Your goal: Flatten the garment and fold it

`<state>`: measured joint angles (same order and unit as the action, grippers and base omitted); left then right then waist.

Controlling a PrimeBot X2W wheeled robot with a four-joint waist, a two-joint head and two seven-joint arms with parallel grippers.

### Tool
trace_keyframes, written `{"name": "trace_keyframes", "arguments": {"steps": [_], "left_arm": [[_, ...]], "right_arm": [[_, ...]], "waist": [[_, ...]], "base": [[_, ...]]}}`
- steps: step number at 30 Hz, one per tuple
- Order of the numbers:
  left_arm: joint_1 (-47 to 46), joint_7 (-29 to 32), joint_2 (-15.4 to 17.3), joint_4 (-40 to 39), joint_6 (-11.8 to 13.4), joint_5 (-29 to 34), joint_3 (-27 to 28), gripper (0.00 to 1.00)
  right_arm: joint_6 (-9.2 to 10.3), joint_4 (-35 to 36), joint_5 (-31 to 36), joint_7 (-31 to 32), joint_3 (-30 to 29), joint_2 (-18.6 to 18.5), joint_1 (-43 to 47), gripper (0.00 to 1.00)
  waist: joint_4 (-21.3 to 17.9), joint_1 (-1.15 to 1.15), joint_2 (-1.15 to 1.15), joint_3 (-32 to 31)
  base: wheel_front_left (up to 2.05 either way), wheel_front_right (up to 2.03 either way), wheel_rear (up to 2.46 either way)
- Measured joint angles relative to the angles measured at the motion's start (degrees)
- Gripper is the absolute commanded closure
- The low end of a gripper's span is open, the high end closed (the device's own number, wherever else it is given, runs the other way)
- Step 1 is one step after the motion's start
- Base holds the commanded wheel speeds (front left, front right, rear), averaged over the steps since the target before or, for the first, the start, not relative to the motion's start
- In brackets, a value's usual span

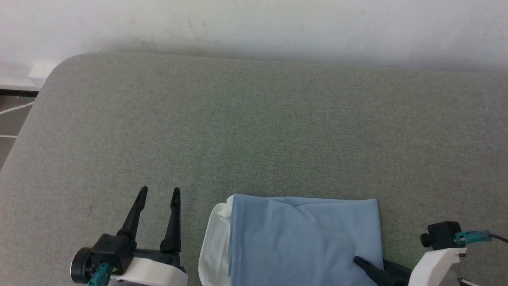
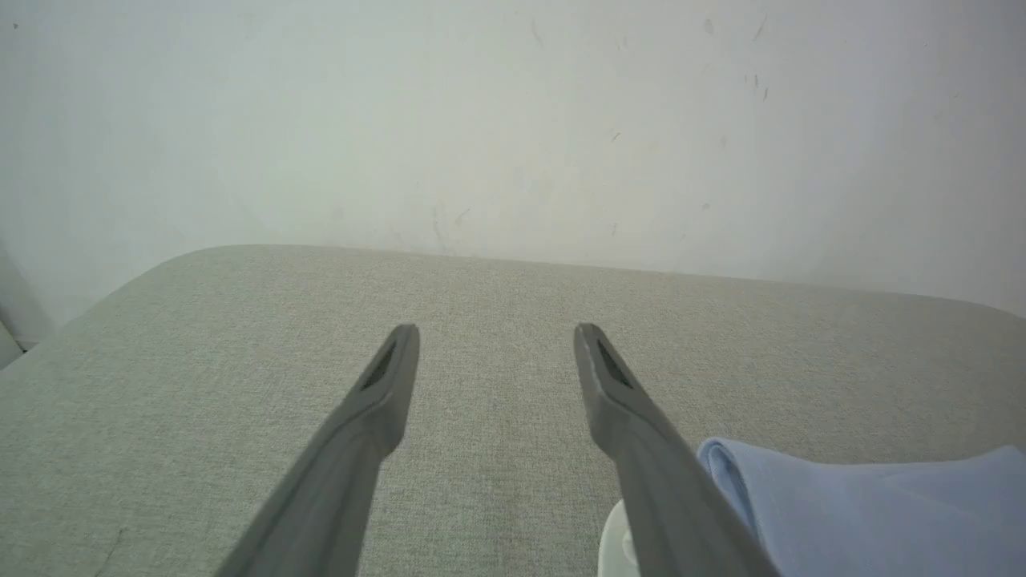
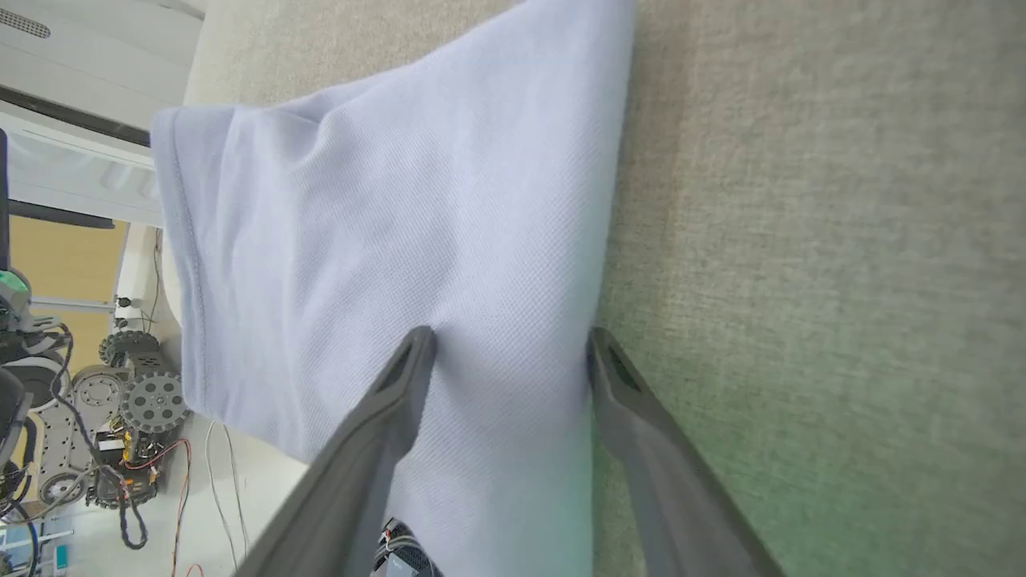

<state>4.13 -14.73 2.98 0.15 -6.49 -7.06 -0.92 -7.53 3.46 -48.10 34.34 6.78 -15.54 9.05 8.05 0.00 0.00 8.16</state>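
The garment [image 1: 301, 238] lies folded into a light blue rectangle at the table's near edge, its white collar [image 1: 212, 238] sticking out on the left. My left gripper [image 1: 159, 190] hovers open over bare table just left of it; in the left wrist view the garment [image 2: 866, 513] lies beside the right finger of this gripper [image 2: 497, 332]. My right gripper [image 1: 365, 264] reaches in from the right over the garment's near right corner. In the right wrist view this gripper [image 3: 513, 336] is open, one finger on the garment [image 3: 401, 240] and the other at its edge.
The grey-green padded table [image 1: 254, 131] stretches far and wide behind the garment, up to a white wall [image 1: 254, 24]. Its rounded left corner [image 1: 59, 67] drops off to the floor. Wheeled robot parts and cables [image 3: 120, 417] lie on the floor past the near edge.
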Motion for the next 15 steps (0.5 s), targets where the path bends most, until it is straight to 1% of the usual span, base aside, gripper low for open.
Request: {"name": "trace_keyframes", "arguments": {"steps": [6,9,10,11,12,15], "left_arm": [[-0.2,0.0,0.0,0.4,0.0,0.0,-0.8,0.0],[-0.6,0.0,0.0,0.6,0.0,0.0,-0.9,0.0],[-0.8,0.0,0.0,0.6,0.1,0.0,-1.0,0.0],[-1.0,0.0,0.0,0.7,0.1,0.0,-1.1,0.0],[-1.1,0.0,0.0,0.7,0.1,0.0,-1.1,0.0],[-1.1,0.0,0.0,1.0,0.3,0.0,-1.4,0.0]], "right_arm": [[0.0,-4.4,-0.4,0.4,3.3,0.4,-3.7,0.0],[-0.04,-6.1,-0.7,-0.4,5.4,0.5,-5.7,0.0],[-0.08,-6.6,-0.9,-0.7,6.2,0.5,-6.3,0.09],[-0.09,-7.1,-1.1,-1.2,6.9,0.5,-6.8,0.81],[-0.09,-7.7,-1.2,-1.8,7.5,0.5,-7.3,1.0],[-0.09,-9.3,-0.6,-4.2,9.4,-0.4,-8.3,1.0]], "waist": [[1.5,0.0,0.0,1.5],[2.1,-0.01,0.0,2.1],[2.3,-0.01,0.0,2.2],[2.4,-0.01,0.0,2.3],[2.5,-0.01,0.0,2.3],[2.6,0.0,0.0,2.0]], "base": [[0.0,0.0,0.0],[0.0,0.0,0.0],[0.0,0.0,0.0],[0.0,0.0,0.0],[0.0,0.0,0.0],[0.0,0.0,0.0]]}}
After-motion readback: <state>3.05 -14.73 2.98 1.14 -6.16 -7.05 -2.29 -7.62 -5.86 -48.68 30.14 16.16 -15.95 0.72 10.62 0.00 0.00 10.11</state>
